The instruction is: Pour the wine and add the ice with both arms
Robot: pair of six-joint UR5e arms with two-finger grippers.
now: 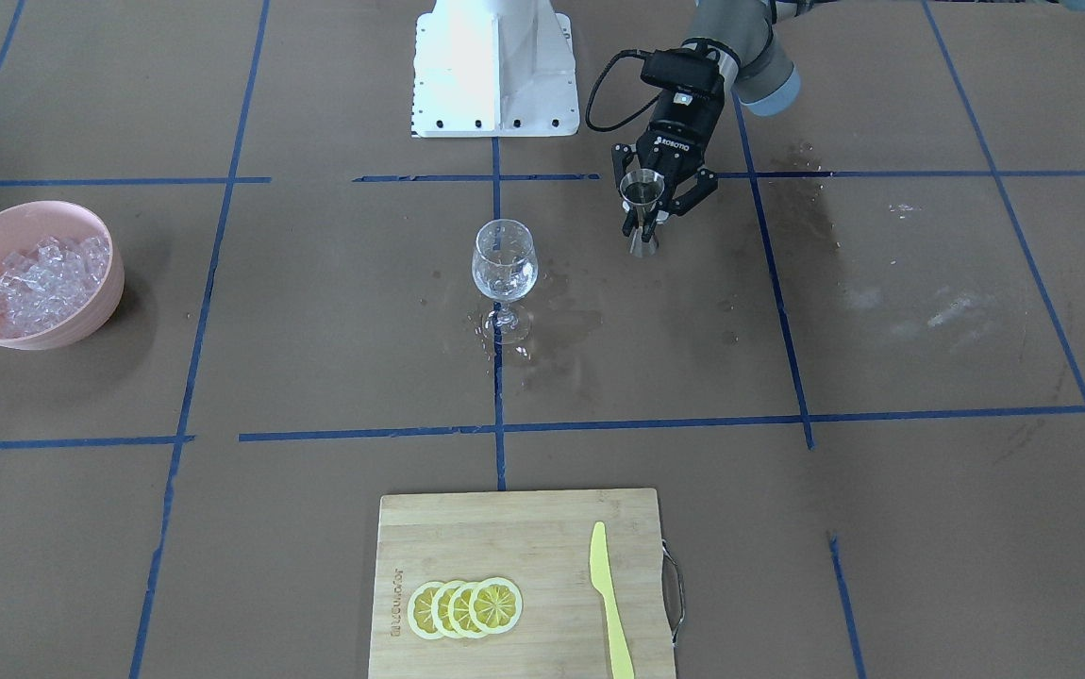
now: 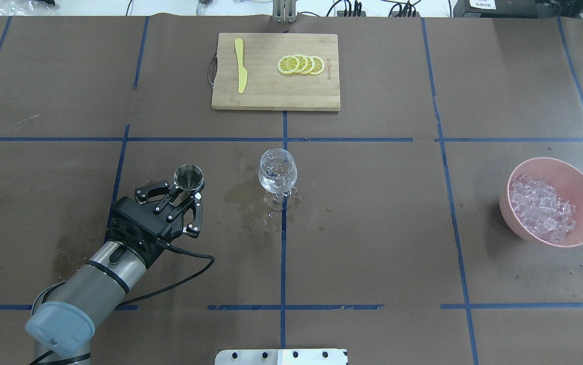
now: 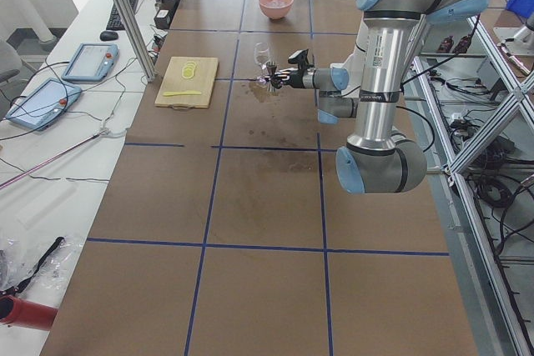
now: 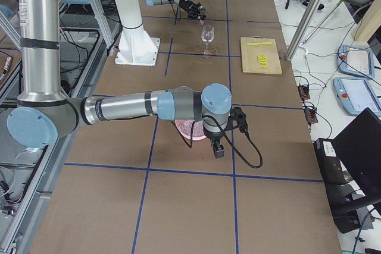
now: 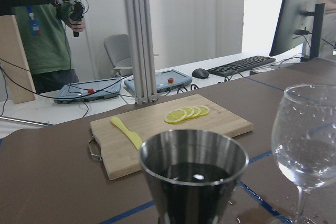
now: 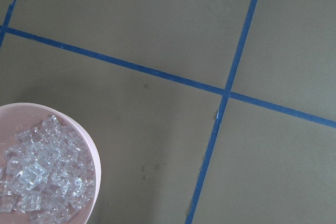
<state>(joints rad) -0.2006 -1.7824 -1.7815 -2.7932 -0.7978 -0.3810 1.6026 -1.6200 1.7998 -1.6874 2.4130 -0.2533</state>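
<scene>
**One brand name legible, other print too small**

The left end effector (image 1: 646,219) carries the word ROBOTIQ in white letters on its black body, seen the right way up in the front-facing view. The cutting board (image 1: 505,538) has a short word burnt into the wood near one edge, beside the lemon slices (image 1: 465,607). Its letters cannot be made out in the front-facing or the overhead view. A white label (image 2: 481,4) on a dark box (image 2: 514,7) beyond the bench's far edge bears print too fine to read. The left arm (image 3: 380,64) has a pale strip of print along its upright tube in the left side view, likewise illegible
</scene>
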